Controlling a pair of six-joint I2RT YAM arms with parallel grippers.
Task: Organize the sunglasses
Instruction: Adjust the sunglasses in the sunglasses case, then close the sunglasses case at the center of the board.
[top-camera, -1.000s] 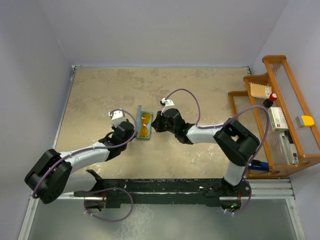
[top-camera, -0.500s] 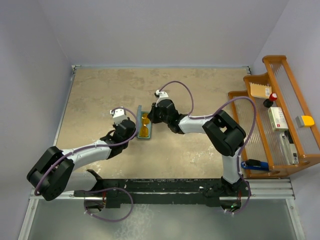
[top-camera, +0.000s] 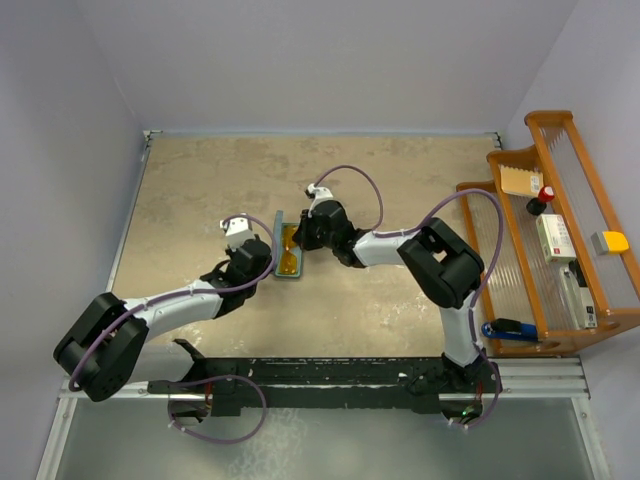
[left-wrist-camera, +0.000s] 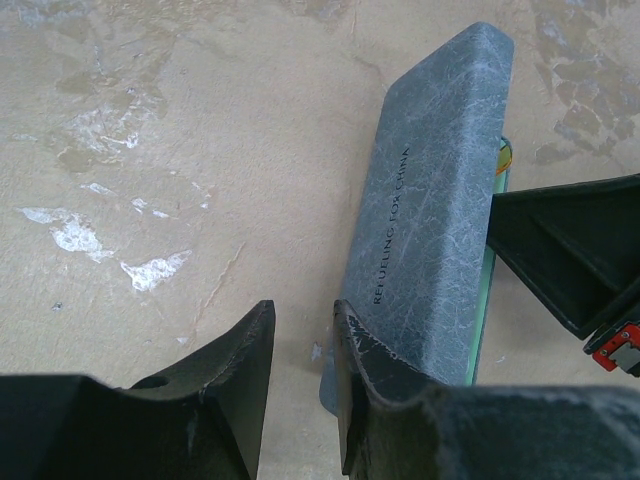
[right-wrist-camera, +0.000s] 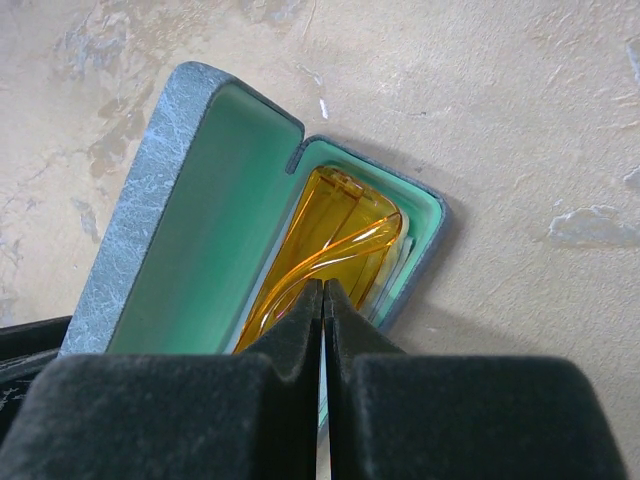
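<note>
At lower centre the left tool (left-wrist-camera: 303, 335) stands slightly apart over bare tabletop (left-wrist-camera: 150, 150). The raised grey lid of the case (left-wrist-camera: 430, 200) blocks it from the sunglasses (right-wrist-camera: 335, 240). These lie inside the case, mid-frame, with the right tool (right-wrist-camera: 322, 300) pinched together at them. A rack (top-camera: 590, 290) stands far right.

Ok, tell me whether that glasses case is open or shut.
Open. The case has its lid raised off the base with the teal lining exposed, and the orange sunglasses lie inside the base.
</note>
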